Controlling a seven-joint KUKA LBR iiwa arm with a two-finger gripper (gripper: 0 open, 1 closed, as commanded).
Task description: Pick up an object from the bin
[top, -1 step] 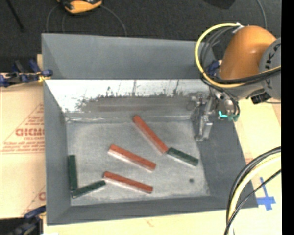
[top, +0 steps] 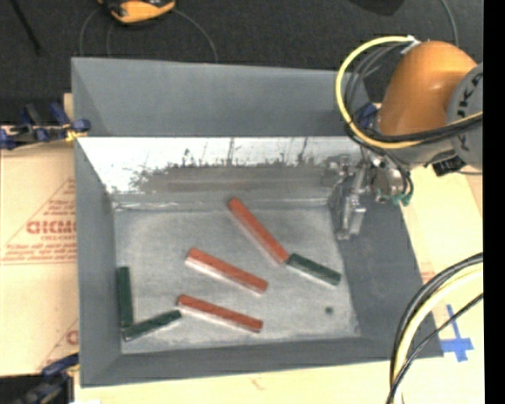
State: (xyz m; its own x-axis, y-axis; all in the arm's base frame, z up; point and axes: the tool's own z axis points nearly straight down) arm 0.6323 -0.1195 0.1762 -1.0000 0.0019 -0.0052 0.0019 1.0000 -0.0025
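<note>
Pre-grasp: hand [top: 351, 215] upper right of bin [top: 202, 99], open or closed can't tell. Next: shift down-left, descend onto green bar [top: 313, 268].

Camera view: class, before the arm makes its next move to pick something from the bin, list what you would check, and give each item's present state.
1. The gripper is inside the bin, near its upper right corner: ok.
2. The gripper is above a thing: not ok, bare floor lies under it.
3. The nearest thing, the dark green bar, lies flat: ok.
4. That bar is free of neighbours: not ok, its end meets the long red bar.
5. Clearance from the bin's wall: cannot tell.
</note>
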